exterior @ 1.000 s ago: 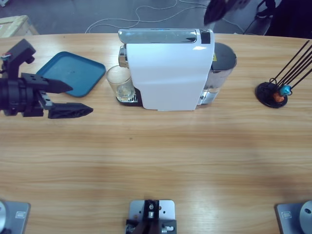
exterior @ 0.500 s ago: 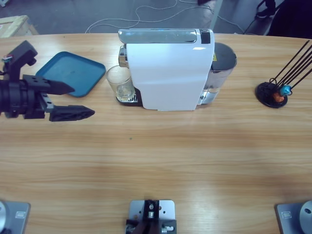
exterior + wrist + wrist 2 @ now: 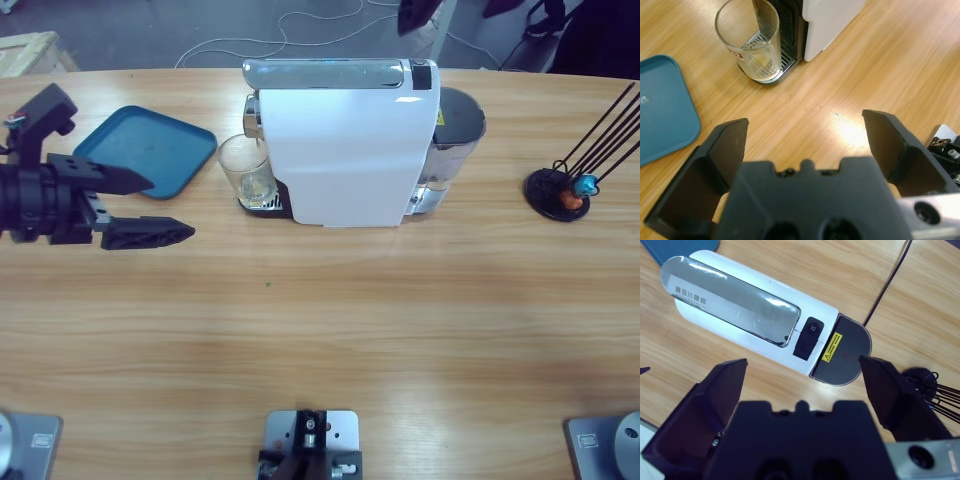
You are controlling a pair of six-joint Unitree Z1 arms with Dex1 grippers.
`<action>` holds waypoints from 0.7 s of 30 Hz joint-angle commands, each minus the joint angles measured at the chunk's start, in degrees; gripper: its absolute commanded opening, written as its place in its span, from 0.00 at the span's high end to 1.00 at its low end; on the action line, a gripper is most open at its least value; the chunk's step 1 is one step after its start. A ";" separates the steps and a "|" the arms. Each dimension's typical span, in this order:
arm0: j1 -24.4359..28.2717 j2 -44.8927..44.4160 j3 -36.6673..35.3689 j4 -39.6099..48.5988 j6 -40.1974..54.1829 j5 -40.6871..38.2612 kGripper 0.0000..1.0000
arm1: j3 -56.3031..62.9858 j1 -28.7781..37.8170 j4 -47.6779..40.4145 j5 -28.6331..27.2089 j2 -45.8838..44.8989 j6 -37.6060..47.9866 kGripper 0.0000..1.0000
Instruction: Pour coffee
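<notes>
Glass (image 3: 749,44) at upper left of the left wrist view looks fragile and slick, its coffee (image 3: 761,66) shallow, so the left gripper (image 3: 805,145), jaws spread wide and empty, should likely clasp mid-wall; right gripper (image 3: 802,390) likewise gapes

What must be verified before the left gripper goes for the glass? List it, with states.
1. Left gripper open: ok.
2. Glass upright, against the machine: ok.
3. Path from left gripper to glass free: ok; the tray lies to one side.
4. Coffee in glass: cannot tell; only a pale trace shows at its bottom.
5. Right gripper away from glass: ok; it is open above the machine's top.
</notes>
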 commanded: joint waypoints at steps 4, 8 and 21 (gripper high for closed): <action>-0.52 -0.83 1.94 -0.65 0.38 0.61 0.02 | 3.18 0.72 0.18 -1.04 -0.79 2.08 0.00; -0.52 -0.83 1.76 -0.65 0.38 0.61 0.02 | 3.32 0.72 0.05 -1.30 -1.09 2.24 0.00; -0.52 -0.30 2.11 -0.65 0.38 0.52 0.02 | 7.80 0.72 -3.43 -1.83 -3.11 3.86 0.00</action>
